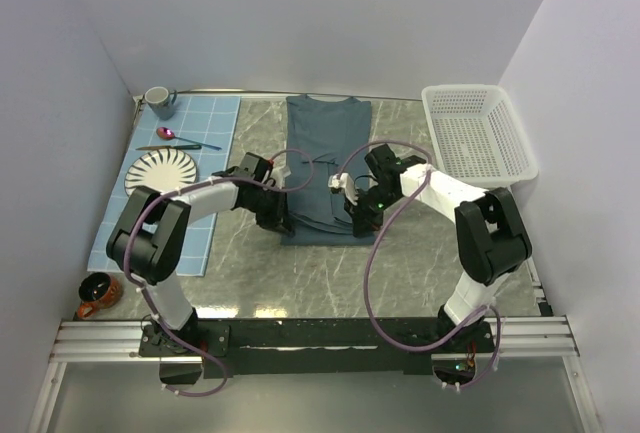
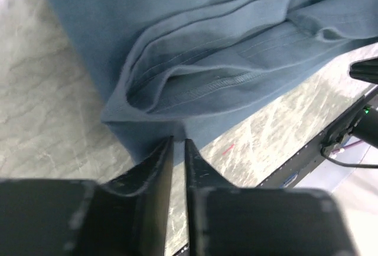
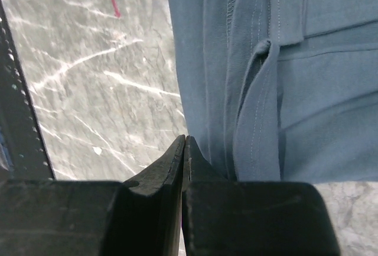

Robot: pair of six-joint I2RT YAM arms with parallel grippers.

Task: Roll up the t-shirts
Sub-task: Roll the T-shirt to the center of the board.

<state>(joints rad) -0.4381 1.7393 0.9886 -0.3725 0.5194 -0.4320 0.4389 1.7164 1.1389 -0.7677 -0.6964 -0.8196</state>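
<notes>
The t-shirt point(image 1: 322, 153) lies in the middle of the bench point(image 1: 410, 273), folded lengthwise into a long strip with its collar at the far end and its hem at the near end. In the wrist views the near hem shows several stacked layers and stitched edges, loosely gaping at the left corner.

The left tool point(image 1: 278, 221) sits at the near left corner of the shirt. Its fingers point(image 2: 165, 167) are drawn almost together with a thin slit between them, tips at the cloth's edge; I cannot tell whether any cloth is caught. The right tool point(image 1: 360, 223) sits at the near right corner, clenched, its fingers point(image 3: 168, 167) pressed flat together right at the shirt's side edge, with nothing seen between them.

A purple cable point(image 1: 385, 148) from the right arm loops over the shirt's right side.

To the left lies a light blue gridded placemat point(image 1: 190, 238), carrying a striped plate point(image 1: 162, 168), a spoon point(image 1: 178, 139) and a grey mug point(image 1: 160, 101) at its far end. The left arm reaches across the placemat just near of the plate. A brown cup point(image 1: 98, 295) stands at the near left. A white basket point(image 1: 480, 138) stands far right, apart from the shirt.
</notes>
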